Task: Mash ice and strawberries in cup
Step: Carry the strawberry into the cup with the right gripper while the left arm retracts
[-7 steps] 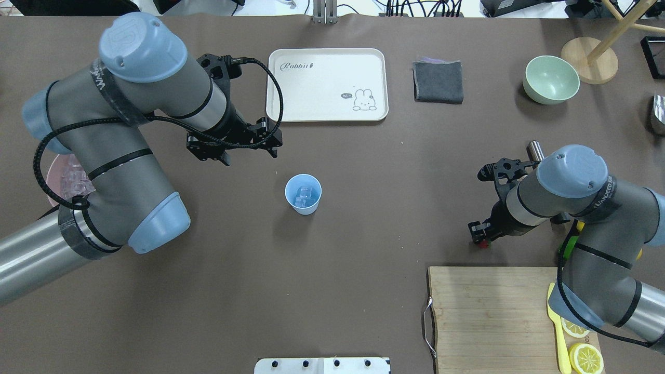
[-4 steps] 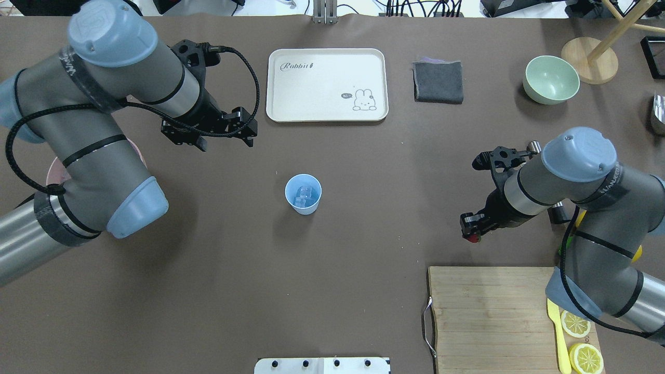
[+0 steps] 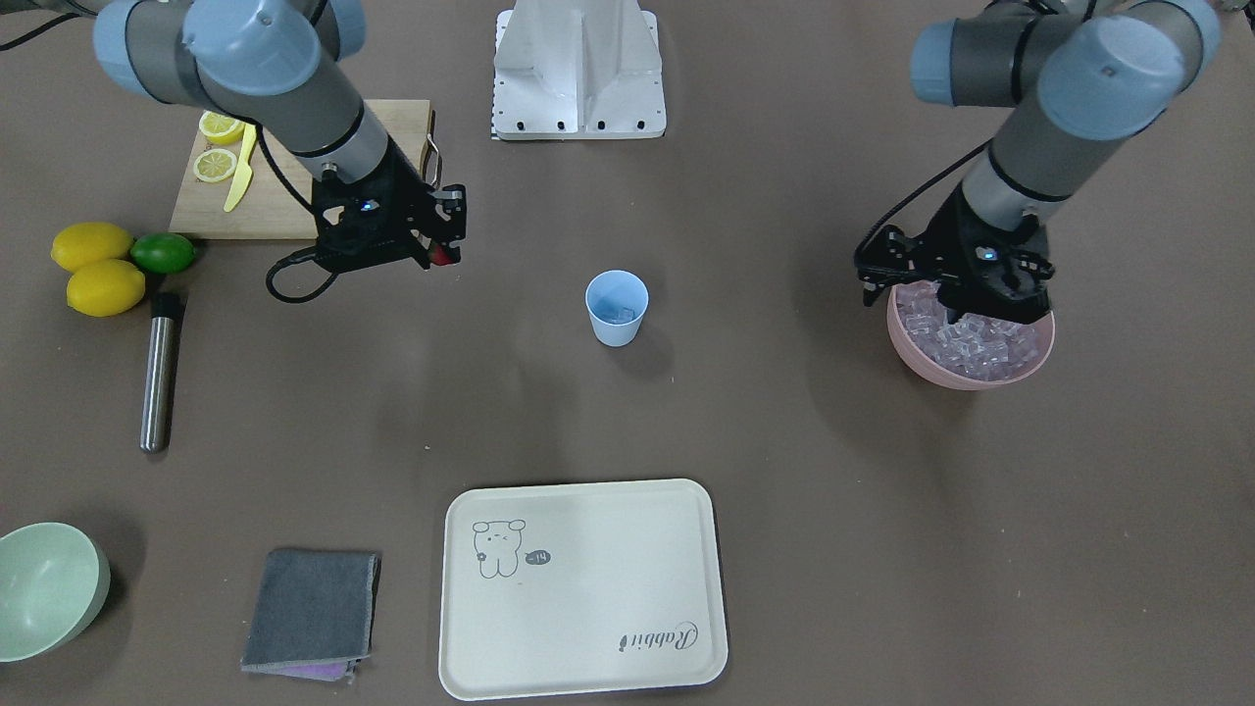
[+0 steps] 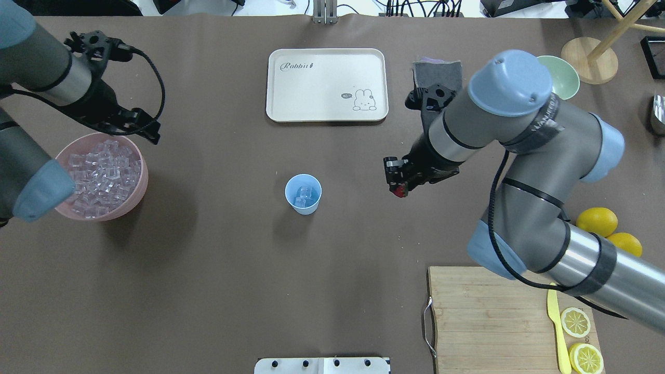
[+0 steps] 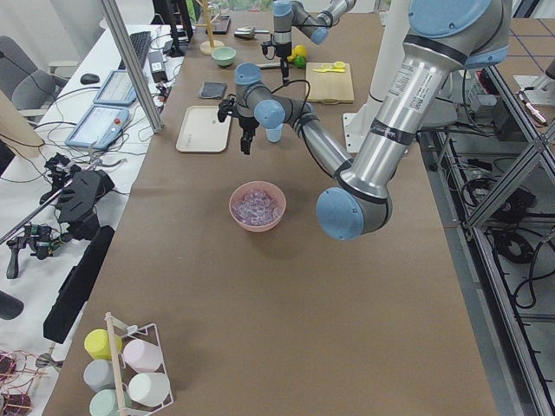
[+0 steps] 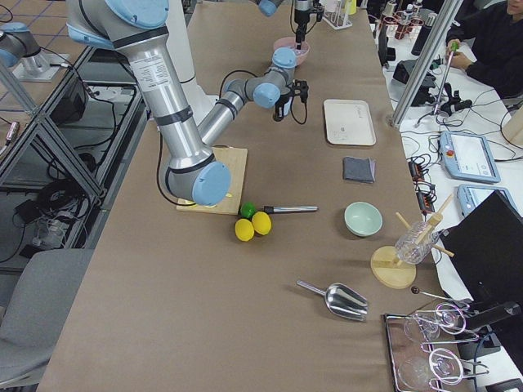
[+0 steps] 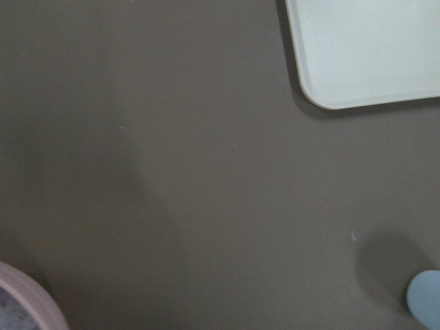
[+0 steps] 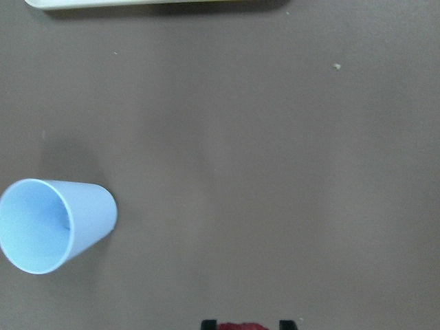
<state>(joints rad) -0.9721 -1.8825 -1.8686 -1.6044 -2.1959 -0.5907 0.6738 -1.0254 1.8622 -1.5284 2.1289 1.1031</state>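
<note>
My right gripper (image 4: pixel 398 186): pinching the strawberry (image 8: pixel 244 326) (just a red sliver showing).
Cup (image 4: pixel 303 194): standing upright, well off to that gripper's left, holding ice (image 4: pixel 302 196).
My left gripper (image 4: pixel 132 131): hanging spread and empty by the pink bowl (image 4: pixel 147 176).

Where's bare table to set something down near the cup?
Bare: between cup and tray; between cup and pink bowl; the wide strip from the cup toward the robot, left of the cutting board. Crowded: right of the cup, where the right hand hangs holding a strawberry, and the board's end with lemon slices.
</note>
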